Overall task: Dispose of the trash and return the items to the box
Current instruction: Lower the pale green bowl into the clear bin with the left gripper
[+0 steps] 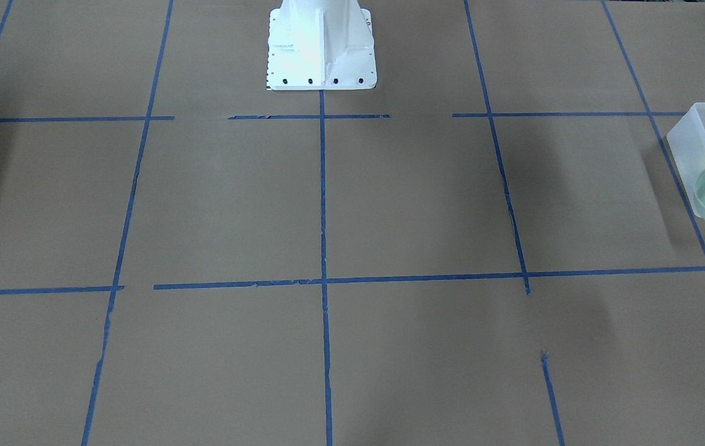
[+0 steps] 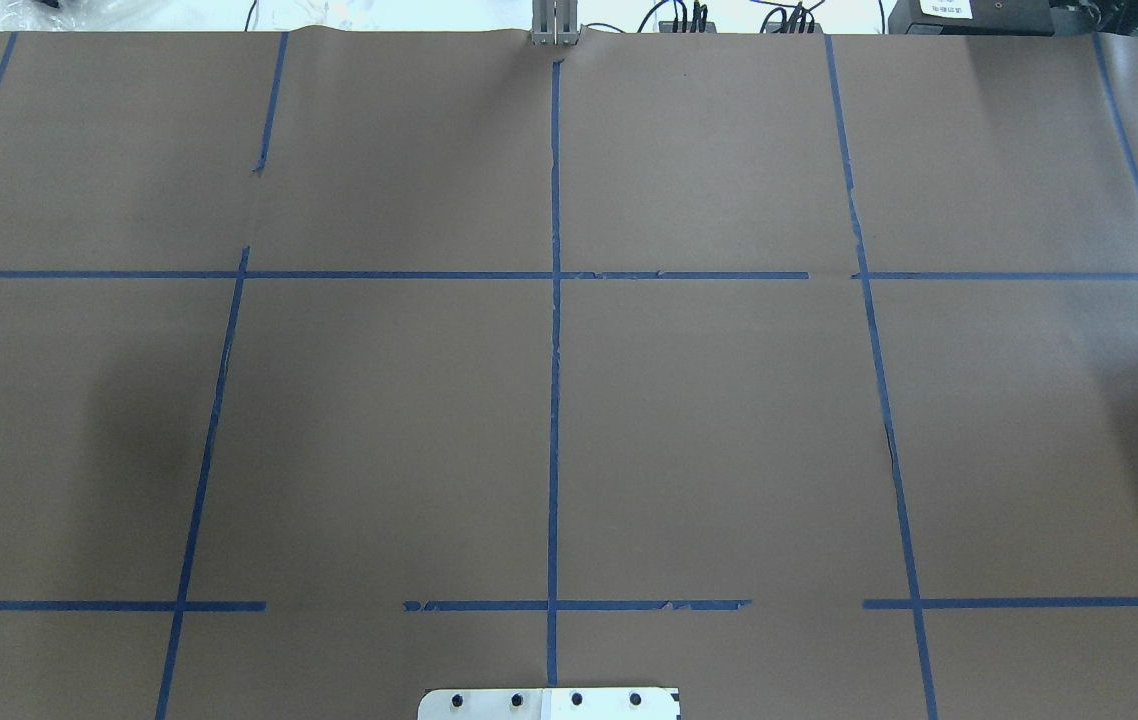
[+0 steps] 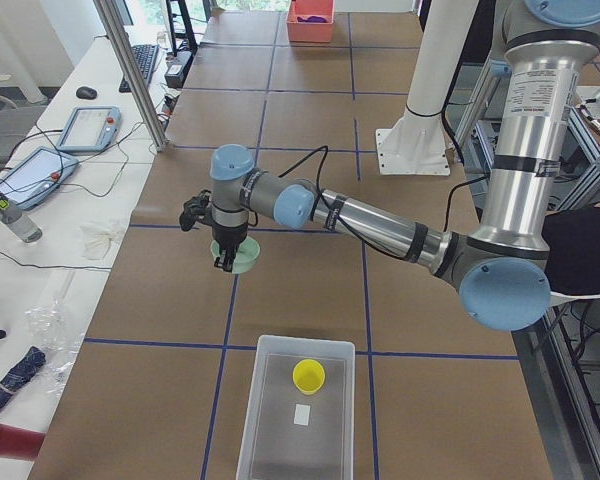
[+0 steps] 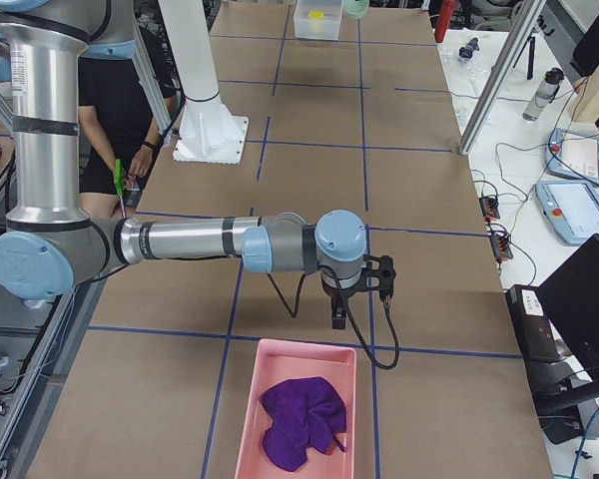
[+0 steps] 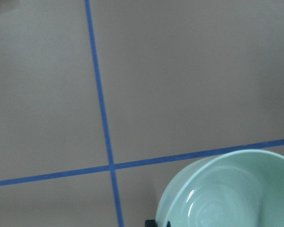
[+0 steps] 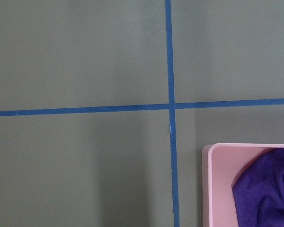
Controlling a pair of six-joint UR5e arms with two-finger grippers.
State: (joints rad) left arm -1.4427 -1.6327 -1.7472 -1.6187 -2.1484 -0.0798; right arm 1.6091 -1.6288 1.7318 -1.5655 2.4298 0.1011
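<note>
The left gripper (image 3: 223, 262) carries the bowl (image 3: 246, 256) over the table (image 3: 310, 290), near the box (image 3: 280, 440) but apart from it. The cup (image 3: 308, 376) already sits upright inside the box. The wrist view shows the bowl's rim close against a dark fingertip, so the jaws appear clamped on the rim, one finger inside and one outside, though the contact itself is cut off at the frame's edge.

The bowl looks like thin, stiff, glossy plastic. It is probably light and not fragile, but slick enough to swing or slip in a rim pinch, so a firm hold on the wall just under the lip suits it best.

The right gripper (image 4: 337, 321) hangs near a pink tray (image 4: 248, 419) holding a purple cloth (image 4: 301, 414). Whether its jaws are apart or together cannot be told.

No writing can be read. A small white label (image 3: 302, 413) on the box floor is too small to make out.
</note>
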